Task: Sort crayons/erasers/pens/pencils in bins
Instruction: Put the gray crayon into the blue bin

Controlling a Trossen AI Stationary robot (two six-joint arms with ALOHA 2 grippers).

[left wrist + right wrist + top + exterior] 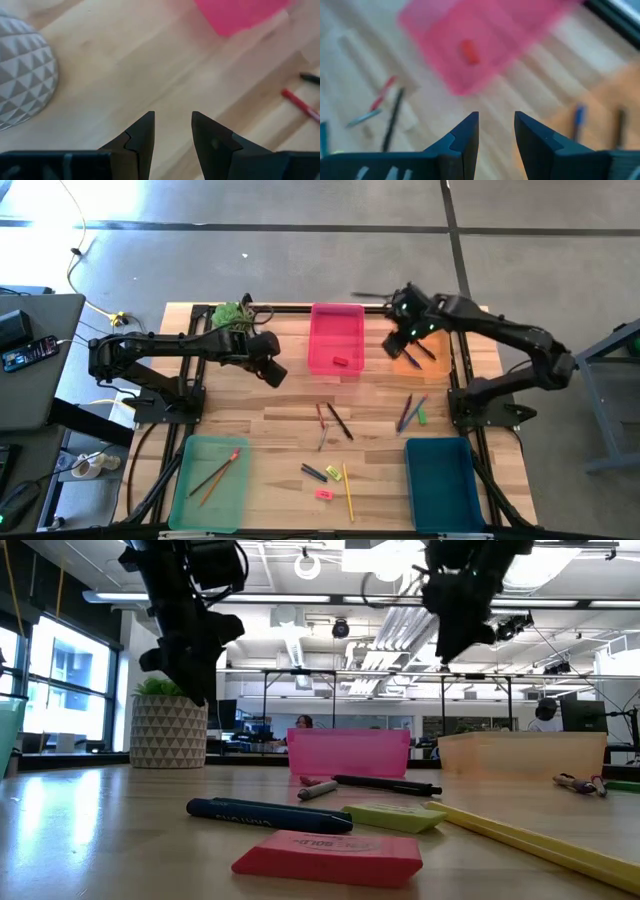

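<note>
Four bins sit on the wooden table: pink (337, 330) at the far middle holding one short red piece (469, 51), orange (432, 362) at the far right holding pens (578, 116), light green (210, 480) at the near left holding pencils (215, 477), and dark teal (440, 480) at the near right. Loose pens, pencils, crayons and erasers lie between them. My left gripper (172, 115) hangs open over bare wood left of the pink bin. My right gripper (496, 115) hangs open between the pink and orange bins, nothing between its fingers.
A potted plant (232, 315) stands at the far left. Loose sticks lie mid-table (335, 422) and right of them (410, 413). Near the front edge lie a blue stick (268, 813), a yellow-green eraser (395, 817), a pink eraser (330, 853) and a yellow pencil (347, 490).
</note>
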